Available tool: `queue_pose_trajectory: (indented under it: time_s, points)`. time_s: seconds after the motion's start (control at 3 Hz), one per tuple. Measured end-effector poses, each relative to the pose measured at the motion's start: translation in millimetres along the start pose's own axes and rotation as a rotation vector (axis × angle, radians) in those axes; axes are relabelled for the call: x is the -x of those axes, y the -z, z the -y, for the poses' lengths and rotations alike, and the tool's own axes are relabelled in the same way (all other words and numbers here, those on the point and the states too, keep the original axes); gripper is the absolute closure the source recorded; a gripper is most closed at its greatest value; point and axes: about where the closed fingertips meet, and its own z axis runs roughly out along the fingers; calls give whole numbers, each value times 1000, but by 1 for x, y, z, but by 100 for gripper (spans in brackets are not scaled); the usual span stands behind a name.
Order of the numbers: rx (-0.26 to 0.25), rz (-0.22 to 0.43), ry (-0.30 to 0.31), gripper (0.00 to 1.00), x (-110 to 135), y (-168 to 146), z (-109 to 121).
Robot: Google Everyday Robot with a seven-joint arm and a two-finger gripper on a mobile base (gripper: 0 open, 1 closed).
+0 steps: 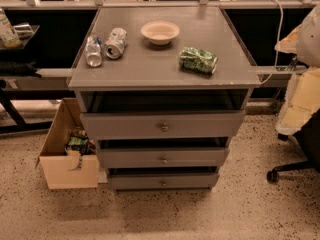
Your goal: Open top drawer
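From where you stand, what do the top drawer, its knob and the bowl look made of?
The top drawer looks like wood painted matte grey, with no shine. Its knob seems metal: it glints. The bowl may be paper or plastic, dull cream with a thin rim. The gripper is at the right edge of the view.

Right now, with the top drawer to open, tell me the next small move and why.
Probably bring the gripper, which is at the right edge of the view, toward the small knob at the centre of the top drawer. Nothing grips that knob yet, and it is the front's only handle.
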Motion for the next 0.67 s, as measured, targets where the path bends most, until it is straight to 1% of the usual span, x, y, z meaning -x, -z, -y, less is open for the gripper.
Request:
queue_pose_trajectory:
  time_s: [0.33,0.67]
  points:
    - [-7,7,14,0,3,-3,-1]
    - [22,27,99,0,13,-42,-11]
